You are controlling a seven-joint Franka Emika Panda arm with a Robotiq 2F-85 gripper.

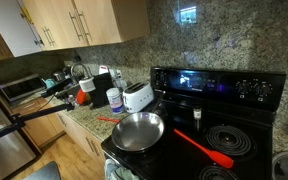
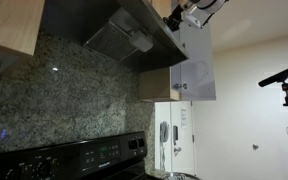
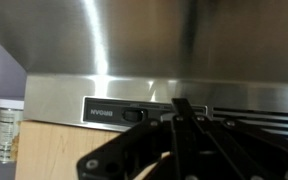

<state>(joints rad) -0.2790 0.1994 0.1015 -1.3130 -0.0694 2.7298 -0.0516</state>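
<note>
My gripper (image 3: 182, 106) fills the bottom of the wrist view, its two black fingers pressed together with nothing between them. It sits close in front of the stainless steel range hood (image 3: 144, 50), just right of a dark switch (image 3: 132, 114) on the hood's front strip. In an exterior view the gripper (image 2: 191, 15) is high up at the hood's (image 2: 124, 40) top right corner, beside a white upper cabinet (image 2: 196, 65). The gripper does not show in the exterior view over the stove.
Below is a black stove (image 1: 219, 110) with a steel frying pan (image 1: 137, 131) and a red spatula (image 1: 204, 148) on it. A white toaster (image 1: 137, 97) and jars stand on the granite counter (image 1: 84, 122). Wooden cabinets (image 1: 64, 25) hang above. A stainless steel fridge (image 2: 172, 135) stands beyond the stove.
</note>
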